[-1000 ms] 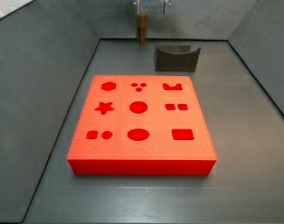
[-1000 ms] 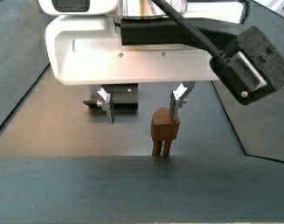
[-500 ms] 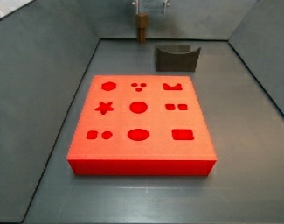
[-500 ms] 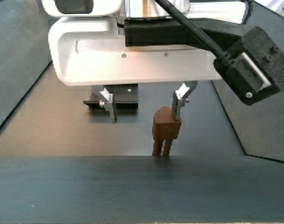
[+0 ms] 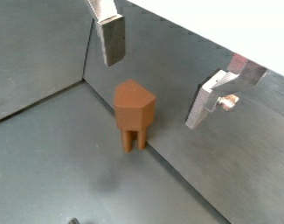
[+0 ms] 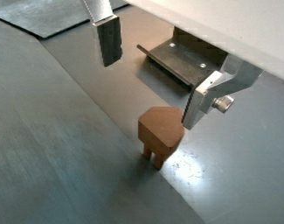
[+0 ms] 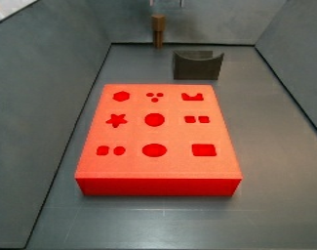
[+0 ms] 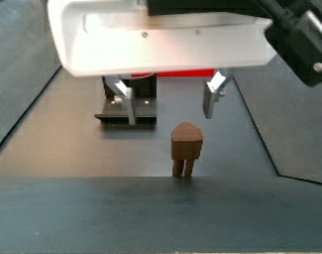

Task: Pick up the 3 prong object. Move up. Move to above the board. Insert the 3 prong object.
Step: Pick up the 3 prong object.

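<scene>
Peg: 3 prong object [image 8: 186,149] stands upright, ungrasped, at table's far edge | gripper [image 8: 166,99] hangs above it, jaws parted, clasping nothing | step: pick-up; next move likely a straight descent, fingers [image 5: 113,39] straddling peg, then closing | board [image 7: 157,137] lies mid-table, grey block [image 7: 197,65] behind it.

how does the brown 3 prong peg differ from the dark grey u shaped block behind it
The 3 prong object is wood-brown, slim and upright on thin prongs; the grey block is dark grey, wider and squat, with a U-shaped notch on top. The peg stands below the open gripper, whose fingers don't touch it; the block sits off to one side. Both rest on the grey floor, off the board.
</scene>
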